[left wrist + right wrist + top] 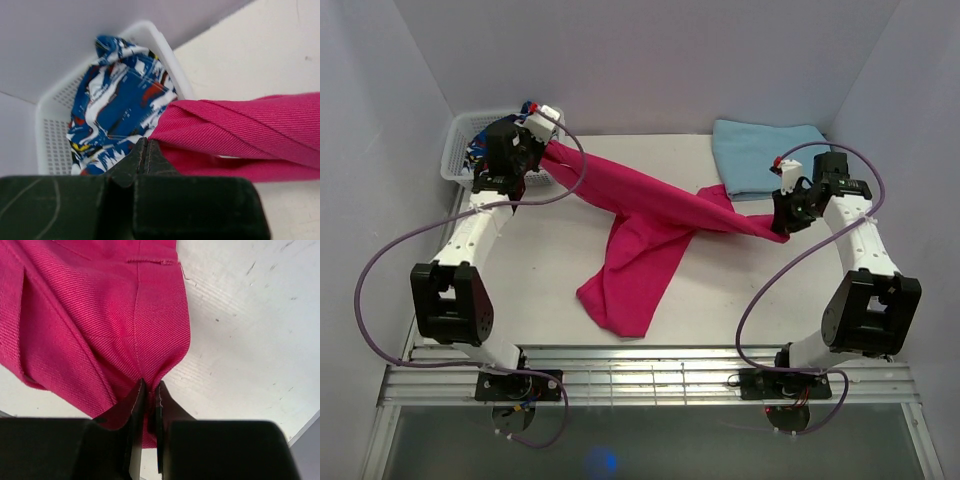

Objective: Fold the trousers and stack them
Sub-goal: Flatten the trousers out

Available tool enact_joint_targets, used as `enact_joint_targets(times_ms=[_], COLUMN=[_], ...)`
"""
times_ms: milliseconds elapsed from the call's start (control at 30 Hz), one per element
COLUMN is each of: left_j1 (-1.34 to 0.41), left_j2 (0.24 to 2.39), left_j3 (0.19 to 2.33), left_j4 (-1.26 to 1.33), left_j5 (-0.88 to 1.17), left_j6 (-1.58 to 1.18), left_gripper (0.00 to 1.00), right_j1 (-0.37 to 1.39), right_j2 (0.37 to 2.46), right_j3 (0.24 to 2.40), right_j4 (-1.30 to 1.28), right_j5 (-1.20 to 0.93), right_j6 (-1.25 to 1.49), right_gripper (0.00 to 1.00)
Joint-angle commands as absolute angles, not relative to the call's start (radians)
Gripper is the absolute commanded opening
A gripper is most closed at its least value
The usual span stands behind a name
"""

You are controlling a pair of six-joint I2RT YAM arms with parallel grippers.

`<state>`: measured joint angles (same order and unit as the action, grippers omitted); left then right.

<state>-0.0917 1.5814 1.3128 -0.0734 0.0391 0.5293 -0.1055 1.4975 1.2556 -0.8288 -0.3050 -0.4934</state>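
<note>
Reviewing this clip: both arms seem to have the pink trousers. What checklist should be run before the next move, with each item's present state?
1. Left gripper grip: ok, shut on the trousers, fabric pinched at its tips.
2. Right gripper grip: ok, shut on a fold by a seam.
3. Trousers spread flat: not ok, bunched into a band between the grippers, with one leg trailing across the table.
4. Trousers apart from the light blue cloth: cannot tell, a fold meets its near corner in the top view.
5. Left gripper apart from the basket holding the patterned garment: cannot tell, it is very close.
</note>
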Motion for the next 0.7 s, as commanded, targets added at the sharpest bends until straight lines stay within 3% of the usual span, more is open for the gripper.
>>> enact_joint_targets(times_ms=[0,67,167,200,233,367,533,633,667], left_j1=[-0.006,0.036,0.055,0.057,0.055,0.054,0.054,0.054,0.054], left_j2=[1.438,1.335,1.055,0.923,0.866,0.736,0.869,0.956,0.986], left_j3=[1.393,1.339,1.137,1.056,1.022,0.931,1.015,1.072,1.09], left_j4=[0.006,-0.101,-0.303,-0.386,-0.578,-0.912,-1.273,-1.345,-1.345], left_j5=[0.05,0.232,0.441,0.594,0.671,0.869,1.023,1.045,1.04], left_j6=[0.514,0.523,0.636,0.69,0.839,1.041,1.187,1.218,1.212], left_gripper=[0.0,0.0,0.0,0.0,0.0,0.0,0.43,0.78,0.85], right_j1=[-0.153,-0.161,-0.166,-0.173,-0.189,-0.253,-0.356,-0.373,-0.373], right_j2=[1.468,1.427,1.367,1.358,1.348,1.342,1.402,1.437,1.448], right_j3=[1.313,1.28,1.171,1.142,1.09,1.008,1.022,1.016,1.019], right_j4=[-0.857,-0.868,-0.856,-0.848,-0.839,-0.776,-0.761,-0.86,-0.897], right_j5=[-0.264,-0.268,-0.224,-0.212,-0.2,-0.115,-0.084,-0.095,-0.113], right_j6=[-0.52,-0.555,-0.627,-0.643,-0.661,-0.741,-0.842,-0.966,-0.992], right_gripper=[0.08,0.08,0.08,0.08,0.08,0.08,0.08,0.09,0.18])
